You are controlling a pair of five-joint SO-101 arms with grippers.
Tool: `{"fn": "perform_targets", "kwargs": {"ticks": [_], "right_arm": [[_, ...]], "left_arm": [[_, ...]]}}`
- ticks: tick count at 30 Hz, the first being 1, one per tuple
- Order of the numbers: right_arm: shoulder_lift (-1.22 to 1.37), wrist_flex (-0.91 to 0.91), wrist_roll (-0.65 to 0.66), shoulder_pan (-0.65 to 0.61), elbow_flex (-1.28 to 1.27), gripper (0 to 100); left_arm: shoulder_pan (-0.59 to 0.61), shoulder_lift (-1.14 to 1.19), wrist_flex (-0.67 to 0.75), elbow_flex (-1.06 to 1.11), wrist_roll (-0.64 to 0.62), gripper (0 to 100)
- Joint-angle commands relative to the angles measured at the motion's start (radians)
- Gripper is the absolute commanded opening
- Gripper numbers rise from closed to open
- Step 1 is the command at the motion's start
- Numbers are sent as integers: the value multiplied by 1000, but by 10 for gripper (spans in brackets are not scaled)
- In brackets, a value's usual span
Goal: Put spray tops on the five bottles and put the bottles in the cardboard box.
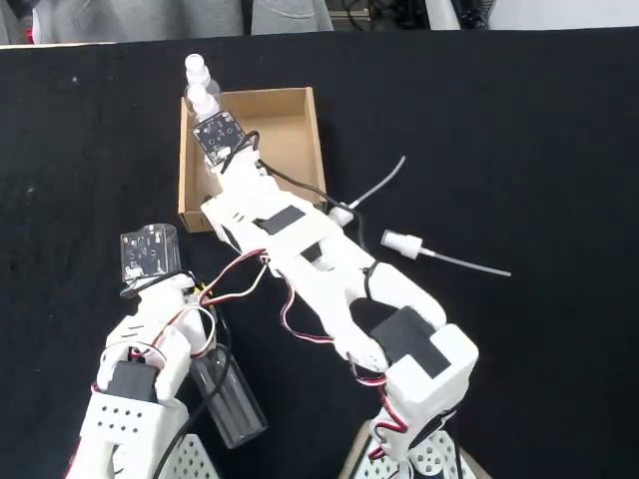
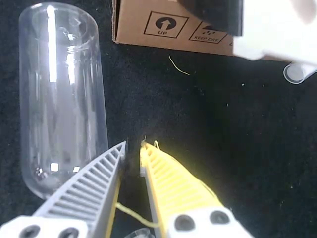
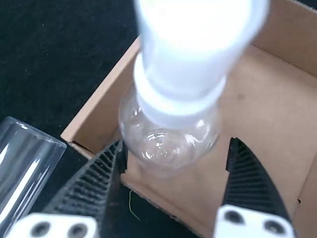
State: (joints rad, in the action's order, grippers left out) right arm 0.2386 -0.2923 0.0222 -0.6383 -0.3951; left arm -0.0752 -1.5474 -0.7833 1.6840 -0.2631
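Nearest, the left tool (image 2: 132, 145) is seen all but clenched with a thin yellow thread between its tips, and a clear bottle (image 2: 59, 99) is set just beside it on the black tabletop (image 2: 223, 124); whether that bottle stands or lies cannot be told. Beyond, the right tool (image 3: 176, 144) is held wide open around a capped bottle (image 3: 168, 134) inside a corner of the cardboard box (image 3: 277, 114). Two loose spray tops (image 1: 402, 242) are left beside the box, one partly hidden by the right arm.
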Motion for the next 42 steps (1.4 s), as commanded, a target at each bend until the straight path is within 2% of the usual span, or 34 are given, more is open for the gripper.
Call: {"fn": "perform_targets", "kwargs": {"ticks": [1, 20, 25, 31, 42], "right_arm": [[-81, -9, 3, -14, 48, 262], [-300, -330, 3, -12, 39, 262], [-355, -430, 5, 31, 38, 262], [-377, -445, 5, 89, 27, 262], [-509, -448, 5, 87, -50, 262]], "left_arm": [[7, -5, -5, 25, 2, 41], [7, -5, -5, 25, 2, 41], [7, -5, -5, 25, 2, 41], [7, -5, -5, 25, 2, 41], [7, -5, -5, 25, 2, 41]]}}
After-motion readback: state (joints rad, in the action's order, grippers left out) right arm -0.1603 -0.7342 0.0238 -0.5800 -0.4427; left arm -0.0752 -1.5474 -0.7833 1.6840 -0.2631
